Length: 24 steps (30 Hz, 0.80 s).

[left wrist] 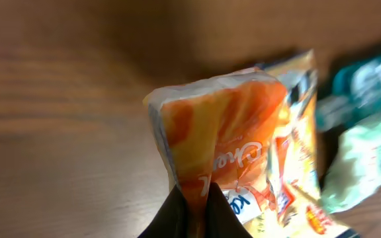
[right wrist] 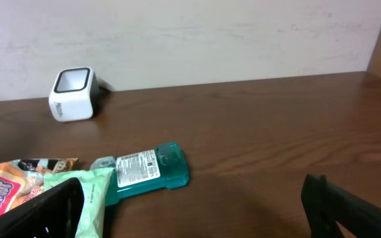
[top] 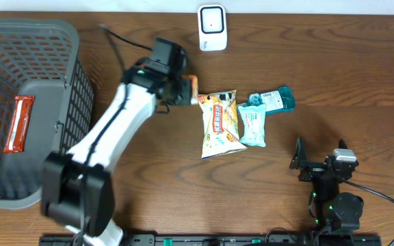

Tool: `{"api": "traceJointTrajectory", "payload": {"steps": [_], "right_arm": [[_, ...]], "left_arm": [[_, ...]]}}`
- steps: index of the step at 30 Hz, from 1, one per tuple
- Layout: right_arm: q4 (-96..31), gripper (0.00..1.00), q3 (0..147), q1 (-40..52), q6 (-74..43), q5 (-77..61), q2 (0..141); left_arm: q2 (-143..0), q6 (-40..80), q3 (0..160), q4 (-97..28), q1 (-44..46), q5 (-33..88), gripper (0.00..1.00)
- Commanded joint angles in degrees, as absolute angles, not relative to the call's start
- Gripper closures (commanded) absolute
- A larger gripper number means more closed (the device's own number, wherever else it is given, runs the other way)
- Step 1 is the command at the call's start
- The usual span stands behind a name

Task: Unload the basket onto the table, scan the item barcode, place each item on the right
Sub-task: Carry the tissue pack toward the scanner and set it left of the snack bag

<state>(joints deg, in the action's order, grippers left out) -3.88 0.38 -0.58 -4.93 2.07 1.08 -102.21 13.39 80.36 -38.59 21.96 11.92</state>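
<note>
Grip looks firm, left tool (left wrist: 194, 210) clamped shut on the orange packet (left wrist: 223, 132), so turn its barcode squarely toward the far scanner (top: 211, 27); right tool (right wrist: 190, 215) gapes empty.

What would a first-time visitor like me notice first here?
Most striking is the white left arm stretched across the table, its pincer shut on an orange packet. Beside it lie a yellow snack bag, a pale green pouch and a teal bottle; a white scanner sits at the far edge, a dark basket at the left.
</note>
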Motion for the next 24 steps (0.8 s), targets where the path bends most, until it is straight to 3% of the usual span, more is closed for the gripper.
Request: {"api": "traceJointTrajectory", "payload": {"steps": [1,24], "right_arm": [[-4.1,0.01,0.3,-0.8,-4.2,2.0,1.1],[-4.1,0.00,0.3,-0.8,-4.2,2.0,1.1]], "left_arm": [[-105.6,12.3,80.5,-39.6,24.0,12.2,0.93],[-109.0,12.3,73.5,-38.3,26.4,7.9,0.93]]}}
